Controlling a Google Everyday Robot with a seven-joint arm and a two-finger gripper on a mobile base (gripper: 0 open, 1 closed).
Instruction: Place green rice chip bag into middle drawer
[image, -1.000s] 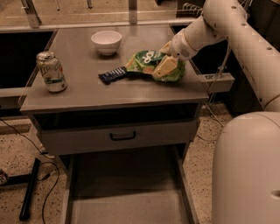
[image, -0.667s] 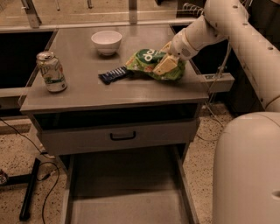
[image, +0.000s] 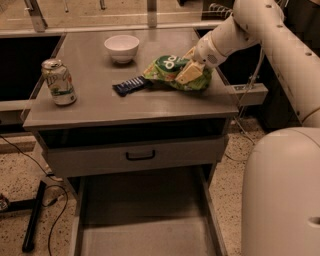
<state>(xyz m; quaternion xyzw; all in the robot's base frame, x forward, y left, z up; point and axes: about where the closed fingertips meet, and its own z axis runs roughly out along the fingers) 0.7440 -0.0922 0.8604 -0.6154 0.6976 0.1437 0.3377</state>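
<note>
The green chip bag (image: 170, 69) lies on the grey worktop (image: 100, 100), towards its back right part, with its dark-green oval logo facing up. The pincer (image: 190, 73) rests on the right half of the bag, reaching in from the right at the end of the white arm (image: 260, 35). It touches the bag, but I cannot tell whether it is clamped on the bag or only pressed against it. The bag is not lifted; its lower edge sits flat on the worktop.

Just left of the bag, touching or nearly touching its corner, lies a small dark-blue wrapper (image: 129, 85), set at a slant. Behind that, near the back edge, stands a white bowl (image: 121, 47), upright. A drink can (image: 59, 81) stands upright near the left edge, well apart from the bag.

Under the worktop is a dark open gap, and below it a grey drawer front (image: 135, 155) with a black bar handle, pushed in. Lower still, the middle drawer (image: 145, 220) is pulled out towards the camera, its flat grey floor and low side walls showing. The bag is not in it.

The robot's white body (image: 282, 195) fills the lower right. On the speckled floor at the left lie black cables (image: 52, 220) beside a black bar.
</note>
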